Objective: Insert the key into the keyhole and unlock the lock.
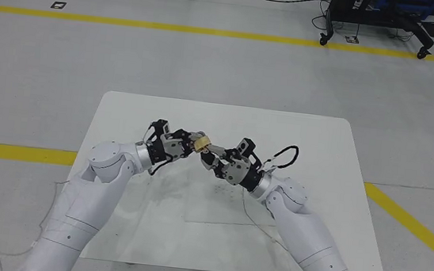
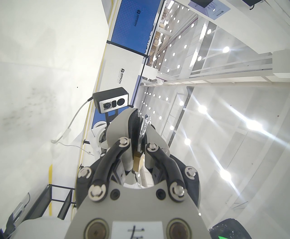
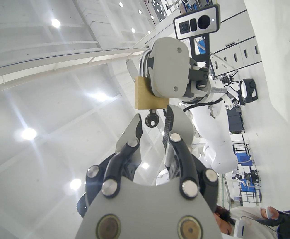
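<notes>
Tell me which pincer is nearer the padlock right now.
Left. The left pincer is shut on the padlock, holding it. The right pincer is open just short of it, its fingers on either side of the key sticking out of the lock.

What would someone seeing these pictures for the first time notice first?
The brass padlock stands out first, held in the air above the white table where the two arms meet, clamped in the left gripper. Next comes the dark-headed key jutting from the padlock's body, right between the open jaws of the right gripper.
</notes>
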Available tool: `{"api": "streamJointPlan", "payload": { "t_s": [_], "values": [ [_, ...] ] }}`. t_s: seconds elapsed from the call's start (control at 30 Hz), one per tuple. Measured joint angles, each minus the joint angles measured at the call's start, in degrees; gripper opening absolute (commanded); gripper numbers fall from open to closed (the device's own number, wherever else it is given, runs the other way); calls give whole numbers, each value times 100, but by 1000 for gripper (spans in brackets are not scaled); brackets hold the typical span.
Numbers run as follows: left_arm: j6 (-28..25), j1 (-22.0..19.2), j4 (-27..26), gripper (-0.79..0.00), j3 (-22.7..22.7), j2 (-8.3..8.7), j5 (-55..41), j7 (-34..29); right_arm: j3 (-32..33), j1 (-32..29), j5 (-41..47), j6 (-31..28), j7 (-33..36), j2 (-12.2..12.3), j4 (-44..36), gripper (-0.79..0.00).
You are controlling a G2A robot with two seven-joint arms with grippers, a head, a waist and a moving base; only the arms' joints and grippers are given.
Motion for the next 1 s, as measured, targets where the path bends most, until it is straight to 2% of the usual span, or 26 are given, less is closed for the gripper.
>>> {"api": "streamJointPlan", "payload": {
  "t_s": [0.37, 0.57, 0.77, 0.83, 1.0],
  "values": [
    [-210, 11, -79, -785, 31, 25, 244, 83, 47, -72, -67, -15, -141, 12, -108, -785],
    [-953, 170, -402, -785, 28, 50, 929, 610, 117, -125, 632, 123, 1, -30, 16, -785],
    [-1820, 460, -824, -785, 0, 76, 1729, 1229, 185, -27, 1836, 720, 425, -105, 464, -785],
    [-1995, 560, -943, -785, 8, 81, 2032, 1470, 202, 62, 2094, 867, 564, -123, 652, -785],
    [-2108, 705, -1097, -785, 15, 74, 2226, 1794, 223, 109, 1945, 747, 681, -120, 756, -785]
  ]
}}
